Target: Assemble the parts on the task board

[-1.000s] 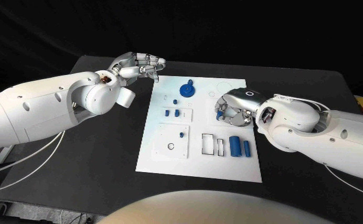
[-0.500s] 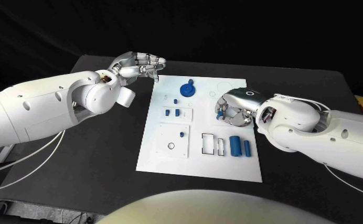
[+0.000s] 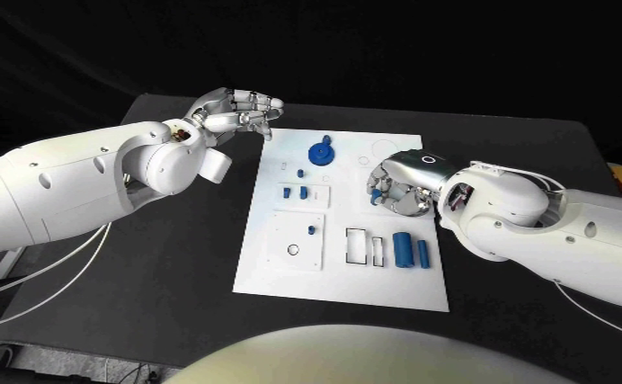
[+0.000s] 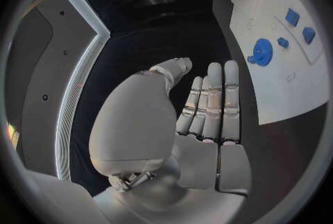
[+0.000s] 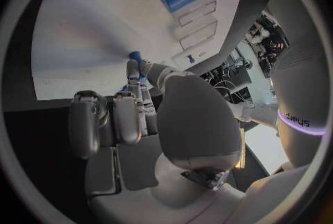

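One small blue plastic peg [image 3: 377,193] sits pinched in my right robot hand [image 3: 399,188], just above the flat white task board [image 3: 340,278] on the black table [image 3: 169,258]. I judge it light, rigid and slick, best gripped at its sides. My left robot hand [image 3: 237,112] hovers empty, fingers apart, beside the board's far corner.

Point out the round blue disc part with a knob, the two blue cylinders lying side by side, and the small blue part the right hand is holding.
round blue disc part with a knob [image 3: 320,151]: head view, on the disc's face.
two blue cylinders [image 3: 404,248]: head view, on the left cylinder's side.
small blue part [image 3: 376,195]: head view, on its visible tip at the right hand [image 3: 401,185].
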